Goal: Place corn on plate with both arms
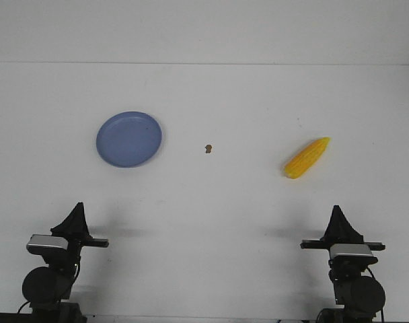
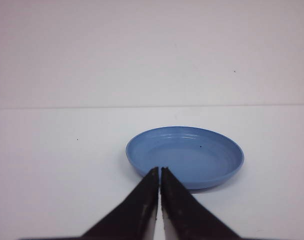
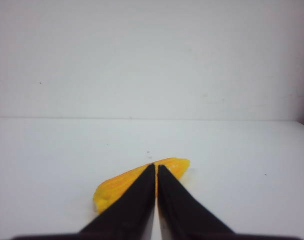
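Observation:
The yellow corn (image 1: 307, 158) lies on the white table at the right, its pointed tip toward the far right. The periwinkle-blue plate (image 1: 129, 139) sits empty at the left. My left gripper (image 1: 77, 209) is shut and empty near the front left, well short of the plate. My right gripper (image 1: 338, 212) is shut and empty near the front right, well short of the corn. In the left wrist view the shut left gripper (image 2: 159, 170) points at the plate (image 2: 192, 150). In the right wrist view the shut right gripper (image 3: 156, 166) points at the corn (image 3: 119, 184), partly hiding it.
A small brown speck (image 1: 208, 149) lies on the table between plate and corn. The table's far edge meets a white wall behind. Both arm bases (image 1: 50, 279) (image 1: 352, 282) stand at the front edge.

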Action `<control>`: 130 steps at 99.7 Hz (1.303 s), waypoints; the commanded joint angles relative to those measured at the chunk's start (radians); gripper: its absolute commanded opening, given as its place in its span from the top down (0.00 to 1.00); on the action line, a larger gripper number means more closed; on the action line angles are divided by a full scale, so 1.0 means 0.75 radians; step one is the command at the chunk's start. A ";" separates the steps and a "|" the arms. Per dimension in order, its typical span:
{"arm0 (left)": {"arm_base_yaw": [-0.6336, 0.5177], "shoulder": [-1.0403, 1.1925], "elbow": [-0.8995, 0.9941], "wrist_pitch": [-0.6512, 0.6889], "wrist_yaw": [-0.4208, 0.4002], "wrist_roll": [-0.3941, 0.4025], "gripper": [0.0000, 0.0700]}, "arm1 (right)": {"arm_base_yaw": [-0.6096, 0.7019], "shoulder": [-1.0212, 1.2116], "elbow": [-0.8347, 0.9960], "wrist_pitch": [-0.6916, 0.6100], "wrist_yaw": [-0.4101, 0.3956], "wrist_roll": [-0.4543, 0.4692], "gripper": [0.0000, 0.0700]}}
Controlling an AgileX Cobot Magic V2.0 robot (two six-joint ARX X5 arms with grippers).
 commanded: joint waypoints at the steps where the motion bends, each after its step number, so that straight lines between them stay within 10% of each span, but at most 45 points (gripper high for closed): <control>1: -0.001 -0.002 -0.026 0.014 -0.003 0.011 0.98 | 0.001 -0.001 -0.003 0.019 0.000 0.010 0.98; 47: 0.001 0.012 0.142 -0.062 -0.004 -0.118 0.98 | 0.001 0.000 0.068 0.040 0.002 0.080 0.98; 130: 0.001 1.079 1.321 -0.949 -0.004 -0.205 0.98 | 0.001 0.872 1.180 -1.038 0.001 0.046 0.98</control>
